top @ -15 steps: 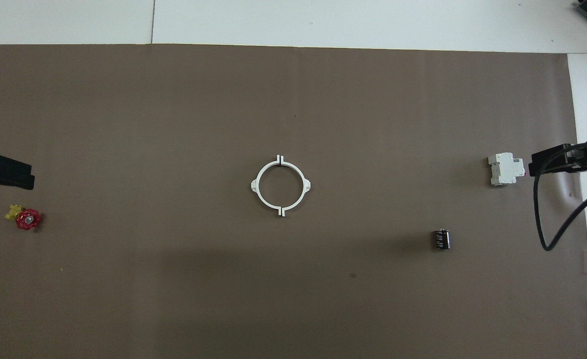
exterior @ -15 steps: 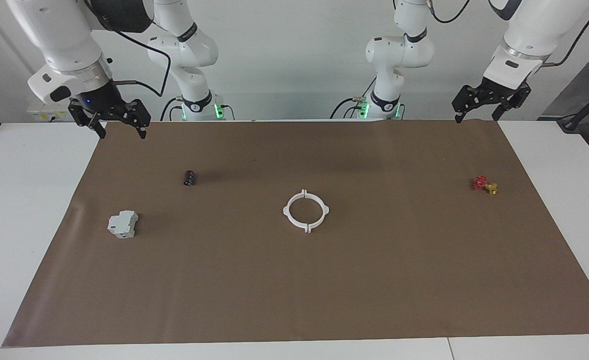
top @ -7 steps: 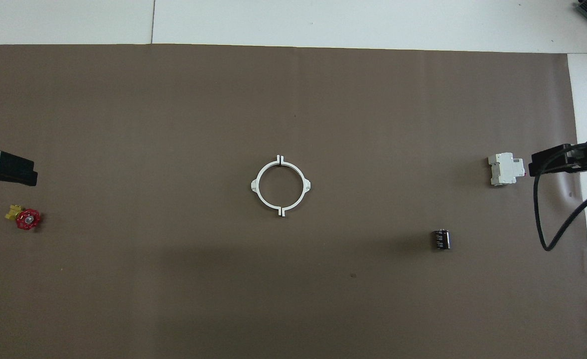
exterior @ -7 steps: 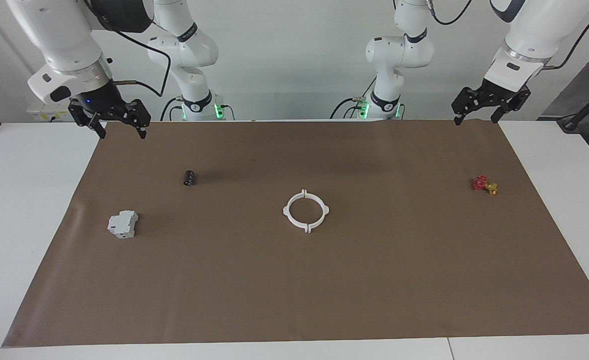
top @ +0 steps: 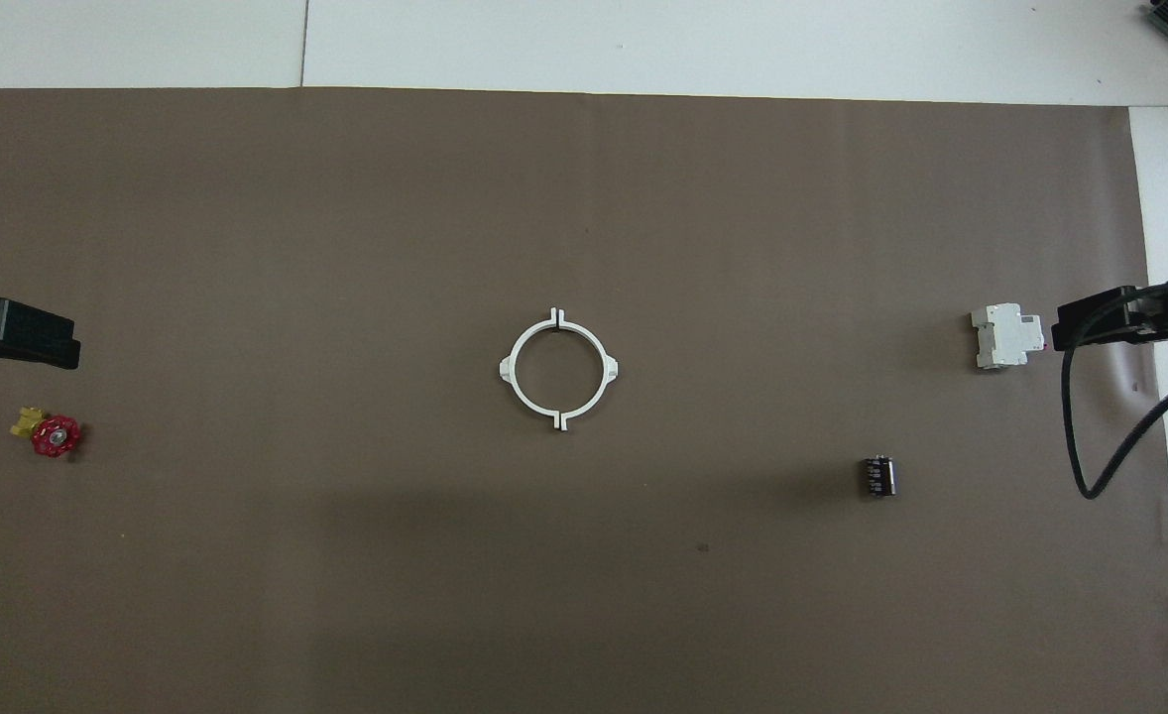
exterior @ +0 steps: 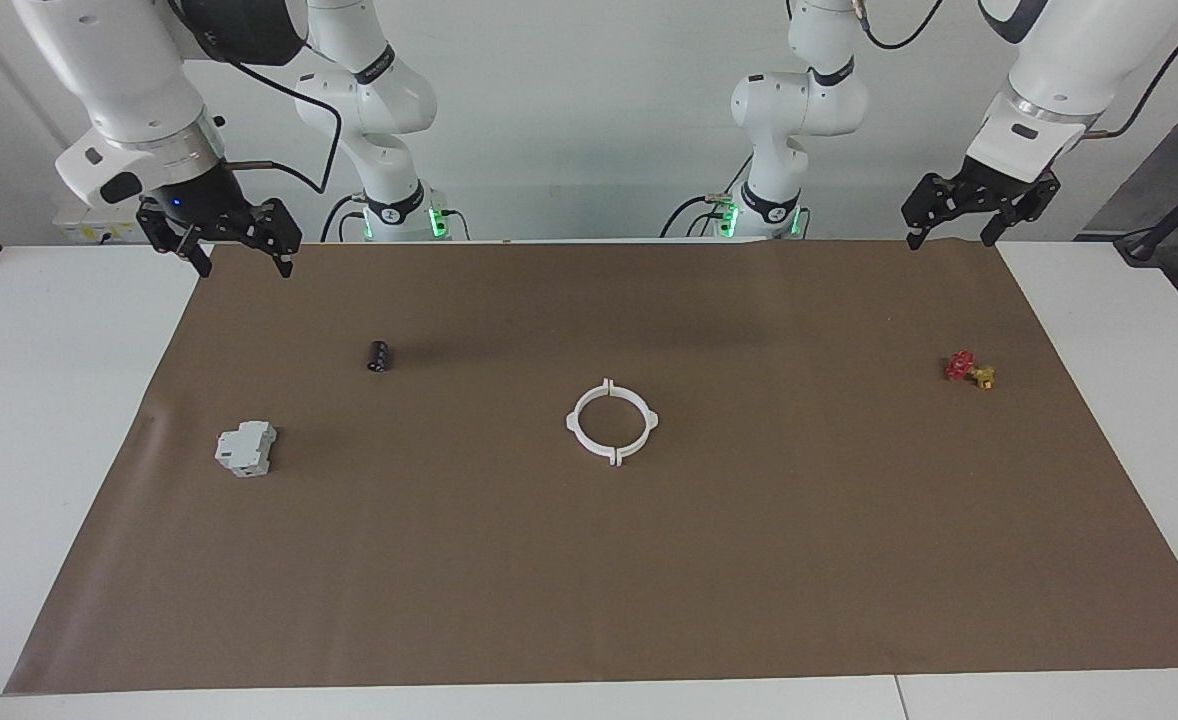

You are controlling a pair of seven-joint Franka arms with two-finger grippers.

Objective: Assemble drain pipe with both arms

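White plastic drain pipe (exterior: 612, 422) at centre of the facing frame, lying flat on the brown paper sheet (exterior: 609, 580) covering the desk (exterior: 59, 420); two half-ring arcs set end to end as a ring, with narrow slits showing at the tabs where the ends meet. Same ring at centre of the overhead frame (top: 558, 370).

Right tool (exterior: 242, 262) at upper left of the facing frame, raised over the sheet's corner, fingers spread apart and holding nothing. Left tool (exterior: 949, 237) at upper right of the facing frame, raised over the sheet's top edge, fingers likewise spread and empty. Both well apart from the ring.

Small black cylinder (exterior: 378, 355) left of centre in the facing frame, higher than the ring. Grey boxy block (exterior: 246, 448) at middle left, lower than the cylinder. Red and yellow valve (exterior: 969, 369) at middle right, below the left tool. All three well apart from the ring and from one another.
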